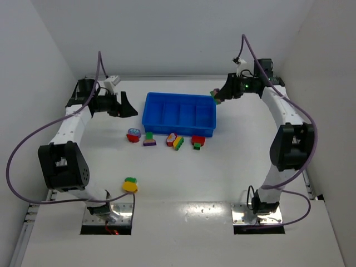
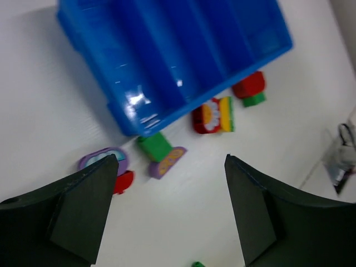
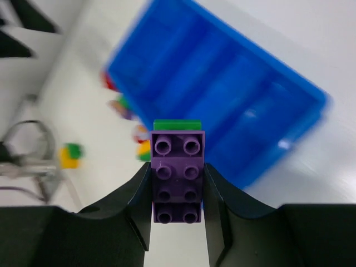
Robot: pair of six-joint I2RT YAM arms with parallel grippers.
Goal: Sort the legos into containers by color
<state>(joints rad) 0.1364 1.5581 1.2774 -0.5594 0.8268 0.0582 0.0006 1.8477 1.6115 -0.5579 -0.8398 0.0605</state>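
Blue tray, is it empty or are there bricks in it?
Empty. From above, all four compartments of the blue tray show bare blue floor; the loose bricks lie on the table outside it.

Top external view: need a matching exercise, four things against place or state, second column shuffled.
Things
1. purple-and-green brick
2. yellow-and-green brick
3. red-and-green brick
4. left hand

Place or state
A. lying just in front of the tray, towards its right end
B. open, holding nothing, left of the tray
C. clamped in the right hand
D. alone, close to the left arm's base

Pairs: 1-C, 2-D, 3-A, 4-B
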